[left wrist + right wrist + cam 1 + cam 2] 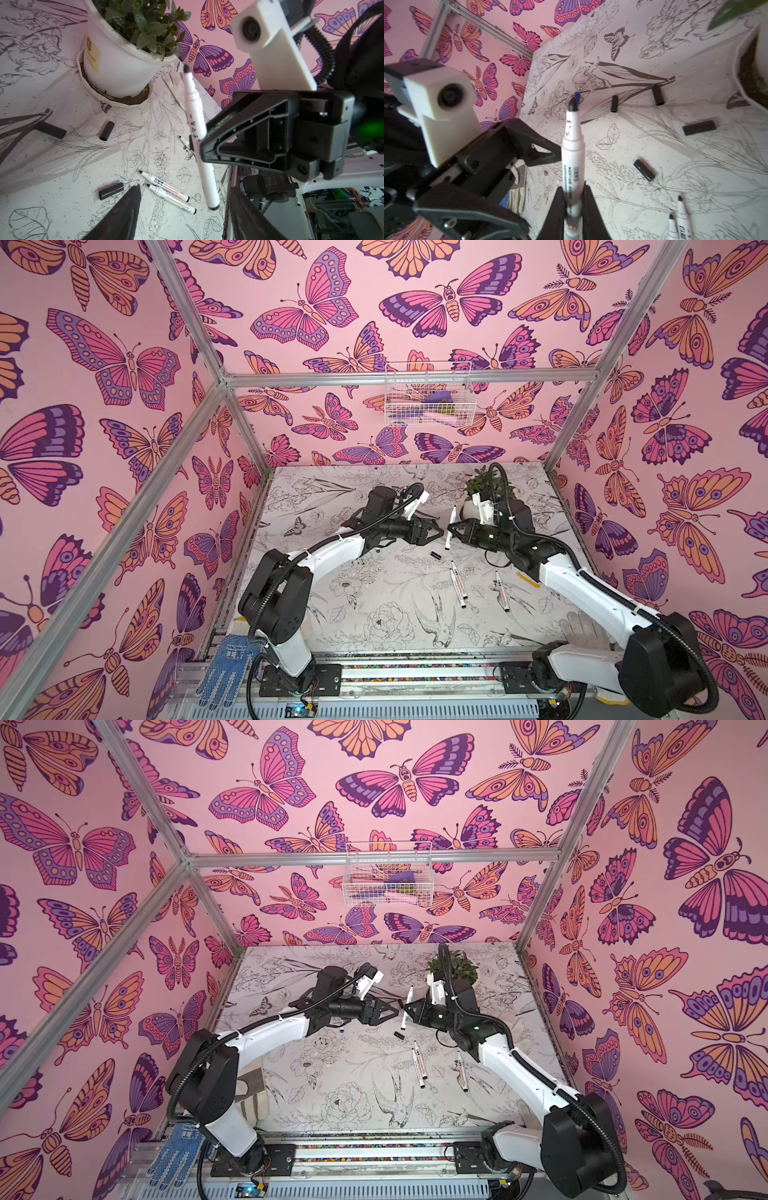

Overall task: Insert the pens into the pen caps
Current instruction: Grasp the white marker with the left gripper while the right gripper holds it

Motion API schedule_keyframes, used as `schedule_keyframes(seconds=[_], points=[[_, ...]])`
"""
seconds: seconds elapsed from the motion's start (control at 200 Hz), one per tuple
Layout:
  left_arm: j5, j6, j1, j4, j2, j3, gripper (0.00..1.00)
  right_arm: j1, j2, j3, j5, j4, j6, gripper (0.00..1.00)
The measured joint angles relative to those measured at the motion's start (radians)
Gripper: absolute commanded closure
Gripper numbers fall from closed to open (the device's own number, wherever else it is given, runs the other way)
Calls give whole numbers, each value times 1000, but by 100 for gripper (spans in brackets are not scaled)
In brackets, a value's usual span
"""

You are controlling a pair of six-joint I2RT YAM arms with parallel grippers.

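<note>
**Pen clamped in my right, nothing yet in my left**

My right gripper [572, 193] is closed tight on one pen [572, 149], gripping the barrel about midway. The pen stands clear of the table [374, 614], steeply tilted, with its dark tip up and towards the far side. My left gripper [435, 531] faces it from the left, just beside the pen. Its jaws stand apart, and in the left wrist view the pen shows between them.

The caps all lie loose. One black cap [435, 555] is just nearer than the grippers. Three more black caps [658, 95] are scattered farther back, towards the plant pot [116, 62], and a blue cap [576, 96] lies off to the left. Two uncapped pens [457, 585] lie side by side on the near right, with a third pen [500, 591] to their right. I cannot find a fifth.

As I judge it, the step in hand is bringing my left onto the pen. The risks from here:

- My grippers sit tip to tip, so a careless swing of my left could knock the pen askew in its clamp.
- The caps are short and round. A grasp off their middle may roll or flick them away.
- My hold on the pen is narrow. Pressing a cap on off-axis could pivot the barrel or slide it through my pads.
- The tip looks dark, so the blue cap would probably be a mismatch.
</note>
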Motion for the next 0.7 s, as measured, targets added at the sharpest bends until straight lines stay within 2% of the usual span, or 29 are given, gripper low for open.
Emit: schedule_keyframes(seconds=[0.125, 0.325, 0.491, 0.701], points=[[6, 17, -24, -4, 0, 11, 33, 0, 10, 0, -41, 60, 35, 97], [2, 30, -36, -11, 24, 53, 52, -3, 16, 0, -77, 85, 51, 97], [3, 40, -36, -16, 58, 85, 55, -6, 16, -2, -85, 117, 68, 97], [0, 29, -45, -21, 62, 91, 91, -8, 16, -11, -79, 135, 83, 94]])
